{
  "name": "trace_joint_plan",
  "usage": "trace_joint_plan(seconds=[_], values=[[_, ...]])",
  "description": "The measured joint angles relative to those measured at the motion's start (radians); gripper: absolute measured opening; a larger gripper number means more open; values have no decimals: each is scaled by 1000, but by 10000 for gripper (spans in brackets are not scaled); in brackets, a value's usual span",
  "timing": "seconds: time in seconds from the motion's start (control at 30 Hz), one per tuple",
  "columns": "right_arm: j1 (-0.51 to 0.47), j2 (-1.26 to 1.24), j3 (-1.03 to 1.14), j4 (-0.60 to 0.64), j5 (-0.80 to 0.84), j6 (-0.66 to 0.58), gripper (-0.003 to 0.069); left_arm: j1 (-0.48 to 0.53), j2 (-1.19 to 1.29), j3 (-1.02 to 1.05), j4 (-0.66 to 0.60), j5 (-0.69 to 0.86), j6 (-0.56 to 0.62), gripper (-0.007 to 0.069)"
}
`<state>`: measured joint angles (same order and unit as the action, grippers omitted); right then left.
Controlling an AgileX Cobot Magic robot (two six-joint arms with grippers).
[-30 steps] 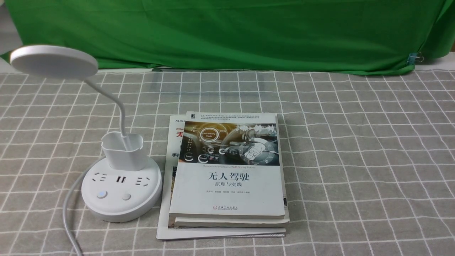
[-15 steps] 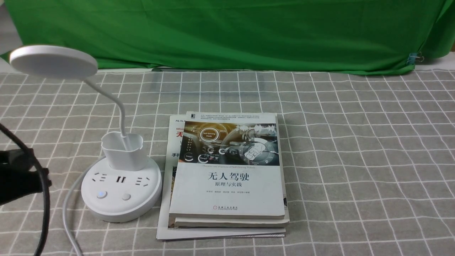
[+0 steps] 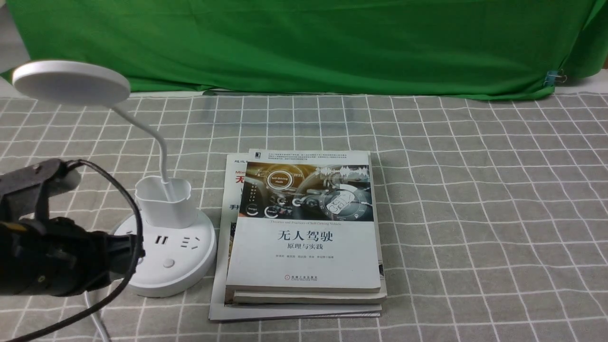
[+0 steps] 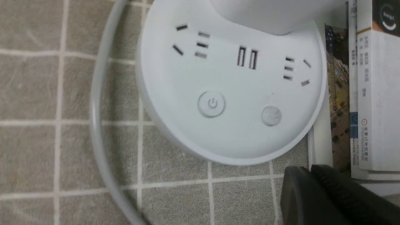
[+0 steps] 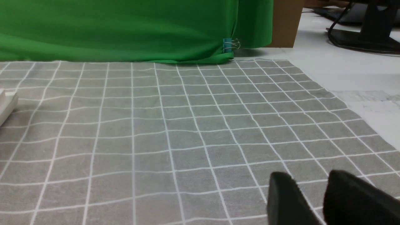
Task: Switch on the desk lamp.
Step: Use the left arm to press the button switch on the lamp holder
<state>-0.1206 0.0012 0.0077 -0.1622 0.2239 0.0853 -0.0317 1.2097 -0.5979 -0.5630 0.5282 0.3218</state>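
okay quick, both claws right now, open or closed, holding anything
Left black claw: closed, fingertips together, nothing held.
Right black claw: open, a gap between the fingers, nothing held.

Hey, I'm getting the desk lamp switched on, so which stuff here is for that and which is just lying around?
For the job:
- desk lamp
- power-marked button on its base
- left gripper, jaws together, near the base

Just lying about:
- stack of books beside the lamp
- blue clip on the green cloth
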Motion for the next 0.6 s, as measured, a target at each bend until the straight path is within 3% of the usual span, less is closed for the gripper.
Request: trace_joint_plan(seconds=[0.1,0.27,0.37,0.6], values=[[0,0,0,0,0,0,245,-69,50,-47,100,2,-34,19],[0,0,0,0,0,0,245,-222,152,-105,507,-22,-336,19],[0,0,0,0,0,0,245,-264,203,-129,668,-32,-452,19],[0,0,0,0,0,0,245,-280,245,-143,773,-140,-503,19]])
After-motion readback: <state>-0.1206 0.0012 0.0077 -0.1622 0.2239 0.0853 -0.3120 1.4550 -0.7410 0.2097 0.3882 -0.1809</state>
